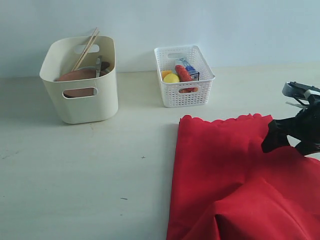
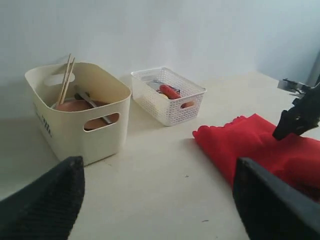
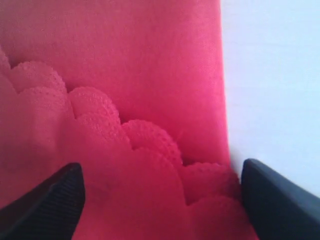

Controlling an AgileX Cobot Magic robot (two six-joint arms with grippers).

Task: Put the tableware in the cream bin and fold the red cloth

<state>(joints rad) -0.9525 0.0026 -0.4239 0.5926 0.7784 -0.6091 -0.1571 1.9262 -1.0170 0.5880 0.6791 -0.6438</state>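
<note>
The tableware sits in the cream bin, the red cloth looks only partly folded, and the left gripper and right gripper both gape open, holding nothing

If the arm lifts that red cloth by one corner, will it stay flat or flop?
Likely floppy: the red cloth already lies in soft folds, one layer doubled over. Probably light, since it sits thin on the table. Pushed, it would likely bunch rather than slide whole.
</note>
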